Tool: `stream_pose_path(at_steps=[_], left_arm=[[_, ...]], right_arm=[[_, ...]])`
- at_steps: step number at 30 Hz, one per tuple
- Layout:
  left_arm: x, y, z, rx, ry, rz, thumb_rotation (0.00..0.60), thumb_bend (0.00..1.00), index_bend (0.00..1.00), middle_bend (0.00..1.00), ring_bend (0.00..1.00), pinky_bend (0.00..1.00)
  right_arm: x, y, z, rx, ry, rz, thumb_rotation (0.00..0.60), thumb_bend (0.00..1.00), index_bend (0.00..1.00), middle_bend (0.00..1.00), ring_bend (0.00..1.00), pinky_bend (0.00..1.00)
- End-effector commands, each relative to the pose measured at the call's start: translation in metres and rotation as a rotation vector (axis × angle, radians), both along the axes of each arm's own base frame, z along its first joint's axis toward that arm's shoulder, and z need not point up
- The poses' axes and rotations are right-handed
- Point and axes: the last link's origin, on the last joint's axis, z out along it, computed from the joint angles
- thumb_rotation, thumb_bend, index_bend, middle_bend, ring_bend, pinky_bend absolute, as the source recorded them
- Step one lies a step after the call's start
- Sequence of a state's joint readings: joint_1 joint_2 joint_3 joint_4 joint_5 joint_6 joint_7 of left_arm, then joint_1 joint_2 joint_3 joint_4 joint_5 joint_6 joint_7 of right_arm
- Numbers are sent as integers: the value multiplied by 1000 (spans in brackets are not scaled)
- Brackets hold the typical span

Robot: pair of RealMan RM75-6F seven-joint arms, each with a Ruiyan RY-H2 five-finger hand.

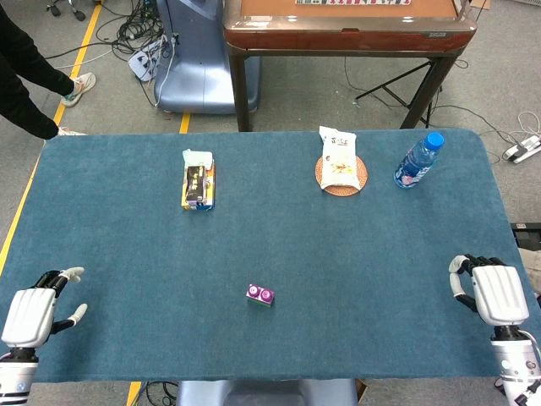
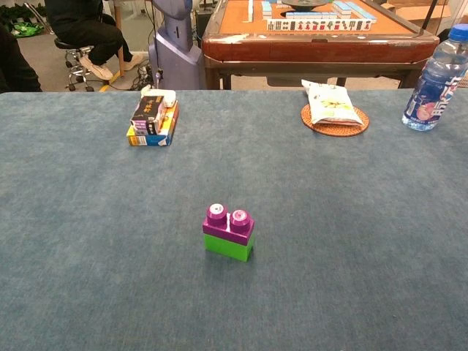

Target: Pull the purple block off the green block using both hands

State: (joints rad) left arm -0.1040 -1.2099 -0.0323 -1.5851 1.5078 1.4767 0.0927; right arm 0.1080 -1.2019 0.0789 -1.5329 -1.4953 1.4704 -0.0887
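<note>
Both hands wait at the near table edge, blocks untouched.

The white left hand (image 1: pixel 34 311) and white right hand (image 1: pixel 494 294) hold nothing, left fingers apart, right thumb and forefinger curled together. About level with the fingertips, about midway between the 2 hands, the small purple plastic block (image 2: pixel 229 224) sits stacked on the lime-green plastic block (image 2: pixel 227 246), upright on the blue felt table (image 1: pixel 355 254).

The blue-carpeted table (image 1: pixel 355 279) carries stacked blocks (image 1: pixel 260 294) at six o'clock, boxes (image 1: pixel 198 180) at eleven, a snack-topped coaster (image 1: pixel 341 173) at one, and a bottle (image 1: pixel 418 160) at two.
</note>
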Motion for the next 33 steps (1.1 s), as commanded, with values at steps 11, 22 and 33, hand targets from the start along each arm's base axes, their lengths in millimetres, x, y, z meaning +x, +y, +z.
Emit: stream_pose_path(at_steps=[11, 22, 33], left_arm=[[0, -5, 6, 12, 9, 5, 600, 253, 321, 368, 289, 591], [-6, -9, 3, -3, 22, 21, 600, 253, 320, 367, 289, 593], [-9, -9, 0, -14, 16, 33, 600, 253, 320, 365, 288, 593]], right_arm=[[14, -12, -9, -15, -72, 73, 600, 405, 528, 529, 544, 601], [74, -32, -46, 132, -107, 258, 600, 54, 379, 745, 797, 915], [127, -45, -91, 262, -149, 386, 600, 0, 361, 994, 1000, 1000]])
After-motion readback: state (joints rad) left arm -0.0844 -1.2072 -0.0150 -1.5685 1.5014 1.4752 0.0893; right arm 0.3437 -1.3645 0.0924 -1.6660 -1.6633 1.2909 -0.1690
